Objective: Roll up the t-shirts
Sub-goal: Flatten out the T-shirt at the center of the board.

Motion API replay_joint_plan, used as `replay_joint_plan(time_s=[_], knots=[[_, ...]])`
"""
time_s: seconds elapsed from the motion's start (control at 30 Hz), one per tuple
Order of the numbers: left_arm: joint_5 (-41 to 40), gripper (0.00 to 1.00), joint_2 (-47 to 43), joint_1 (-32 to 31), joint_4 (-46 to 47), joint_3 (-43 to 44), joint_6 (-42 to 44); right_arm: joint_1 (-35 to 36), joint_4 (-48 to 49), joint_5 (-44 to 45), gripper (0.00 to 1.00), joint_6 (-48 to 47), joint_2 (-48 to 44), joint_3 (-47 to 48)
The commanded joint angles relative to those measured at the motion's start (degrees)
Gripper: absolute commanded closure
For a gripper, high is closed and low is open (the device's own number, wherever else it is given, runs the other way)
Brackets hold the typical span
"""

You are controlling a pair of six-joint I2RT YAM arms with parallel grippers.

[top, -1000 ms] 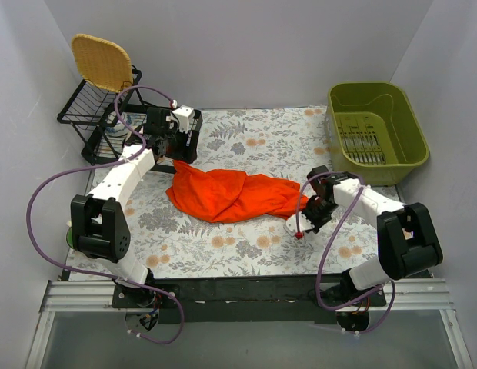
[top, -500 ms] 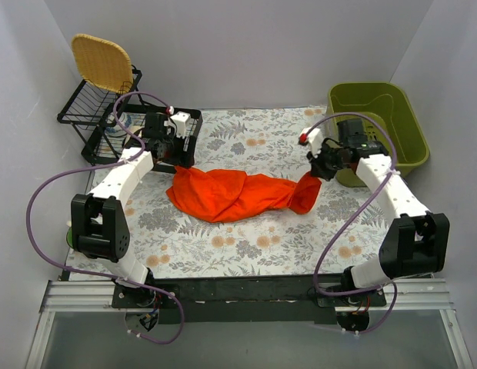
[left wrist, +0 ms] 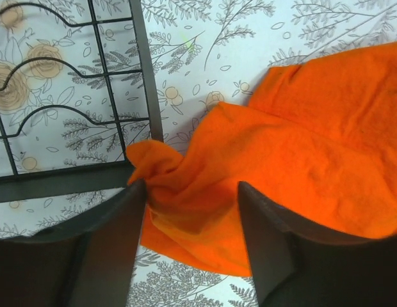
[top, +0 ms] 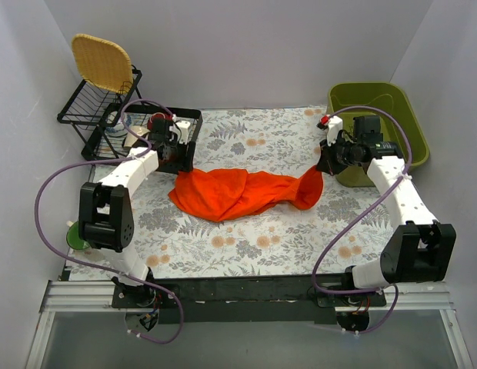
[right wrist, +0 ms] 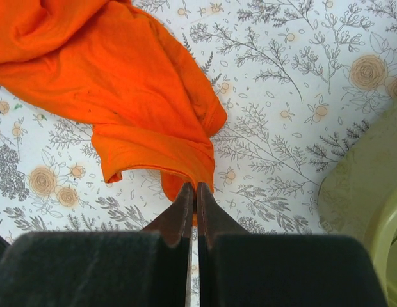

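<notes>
Since a second ago the right arm has swung from the near side of the shirt [top: 238,194] out toward the tub [top: 377,131], carrying the shirt's right end with it. The left arm has shifted only a little, nearer the rack [top: 108,123]

Right gripper [right wrist: 193,192]: pinched tight on a fold of that right end, which tents up off the table. Left gripper [left wrist: 189,192]: jaws apart, straddling the bunched left corner, not closed on it

Shirt lies mid-table, stretched left to right between the two grippers, rumpled and folded over itself

Handling, my read: light, thin, limp. No stiffness, so it follows any pull and sags wherever it isn't held. One pinch gathers several layers. I'd take it at corners or along the hem, both ends together, to draw it flat before rolling

Surface: floral cloth [top: 261,238], matte. Likely some drag, and it may ruck under a sliding shirt

Room: rack wire just beside the left corner, tub just beside the right gripper, walls on three sides. Free space is toward the near edge
</notes>
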Motion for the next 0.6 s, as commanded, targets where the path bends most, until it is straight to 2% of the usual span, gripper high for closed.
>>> replay_joint_plan(time_s=[0.0, 0.07, 0.1, 0.13, 0.27, 0.4, 0.43, 0.53, 0.57], knots=[[-0.57, 0.58, 2.14, -0.46, 0.99, 3.49, -0.47, -0.03, 3.27, -2.04, 0.99, 2.08, 0.70, 3.33], [-0.66, 0.72, 2.50, -0.72, 0.99, 4.02, -0.12, -0.12, 3.63, -2.31, 0.99, 2.78, 1.14, 3.33], [-0.49, 0.96, 2.68, -0.90, 0.82, 4.20, 0.15, -0.04, 3.72, -2.40, 0.99, 2.96, 1.31, 3.50], [-0.23, 1.00, 2.59, -0.90, 0.47, 4.90, 0.32, -0.03, 3.72, -2.57, 0.99, 3.05, 1.40, 3.59], [-0.66, 1.00, -2.05, -0.90, -3.91, 7.88, 0.32, -0.91, 3.98, 0.67, 0.99, 2.87, 1.40, 7.88], [-2.34, 1.00, -12.06, 0.50, -9.89, 7.46, 3.21, -3.20, 5.39, 2.00, 0.99, 5.85, 1.05, 13.51], [-1.90, 1.00, -17.31, 0.85, -11.47, 6.23, 6.10, -5.72, 5.13, 1.82, 0.99, 6.38, 1.14, 14.57], [-2.42, 1.00, -26.11, 1.38, -19.54, -1.67, 14.96, -6.71, 2.76, 1.30, 0.99, 6.22, 0.36, 15.99], [-2.77, 1.00, -31.54, 1.38, -21.40, -3.86, 17.35, -6.80, 1.62, 1.21, 0.99, 5.78, -0.09, 15.46]])
